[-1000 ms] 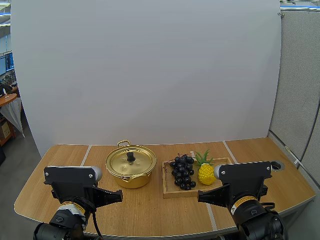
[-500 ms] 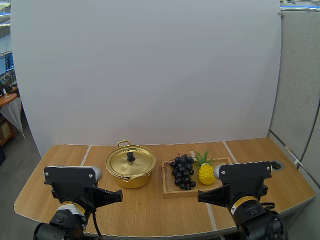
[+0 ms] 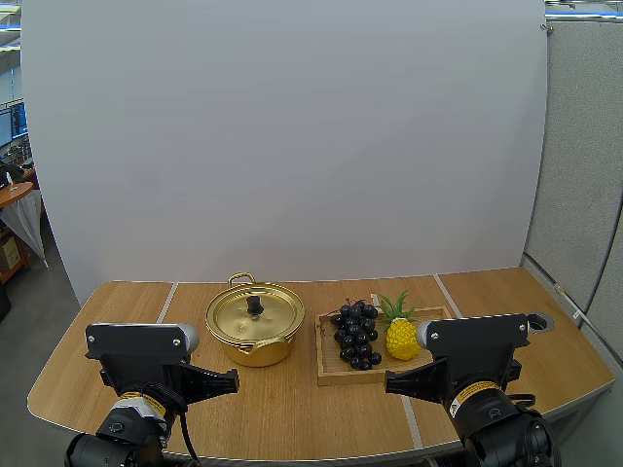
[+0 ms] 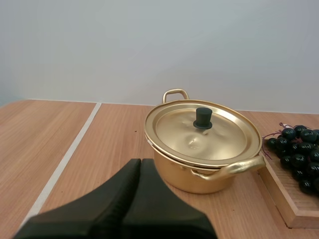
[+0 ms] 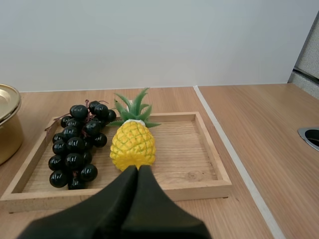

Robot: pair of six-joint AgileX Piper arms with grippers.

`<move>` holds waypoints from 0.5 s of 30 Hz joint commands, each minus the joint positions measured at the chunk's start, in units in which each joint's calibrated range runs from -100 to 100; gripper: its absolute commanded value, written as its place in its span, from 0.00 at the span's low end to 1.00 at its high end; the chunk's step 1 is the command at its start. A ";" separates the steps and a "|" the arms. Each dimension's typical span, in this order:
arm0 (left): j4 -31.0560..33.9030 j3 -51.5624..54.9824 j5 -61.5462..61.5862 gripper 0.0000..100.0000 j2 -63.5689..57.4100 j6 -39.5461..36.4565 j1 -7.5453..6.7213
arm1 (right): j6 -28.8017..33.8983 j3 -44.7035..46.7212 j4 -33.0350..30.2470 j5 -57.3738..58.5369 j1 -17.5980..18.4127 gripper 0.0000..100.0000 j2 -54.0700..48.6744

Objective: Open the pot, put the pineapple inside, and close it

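Standing upright near the middle of the tray (image 5: pixel 199 144), the pineapple (image 5: pixel 132 145) has grapes (image 5: pixel 79 144) beside it along the tray's left edge. The pot (image 3: pixel 255 346) sits left of the tray, lid (image 4: pixel 202 130) on. Near the table's (image 3: pixel 292 404) front edge, the left gripper (image 4: pixel 140 162) and the right gripper (image 5: pixel 138 169) are clenched on nothing.

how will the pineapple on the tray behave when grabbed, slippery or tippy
The pineapple looks like a moulded toy, so probably stiff and light. Its bumpy skin should give grip. The rounded body may tip or roll toward the grapes if nudged.
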 commanded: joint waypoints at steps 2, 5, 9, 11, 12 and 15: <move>0.07 0.13 -0.61 0.00 -0.36 -0.60 0.15 | -0.18 0.00 -0.03 -0.37 -0.27 0.00 -0.44; -0.04 0.13 -0.61 0.00 -0.36 -0.60 0.15 | -0.18 0.00 -0.03 -0.95 -0.27 0.00 -0.44; -0.04 -0.49 0.78 0.00 -0.36 -0.60 0.15 | -0.15 0.00 0.47 -6.65 -0.27 0.00 -0.44; -0.04 -3.70 0.78 0.00 -0.36 -0.60 0.15 | -0.15 -0.09 0.47 -7.23 -0.27 0.00 -0.44; -0.04 -5.69 0.78 0.00 -0.36 -0.60 0.15 | -0.15 -1.13 0.47 -7.23 -0.27 0.00 -0.44; 0.06 -12.17 0.78 0.00 -0.36 -0.60 0.15 | -0.15 -6.29 0.47 -4.63 -0.27 0.00 -0.44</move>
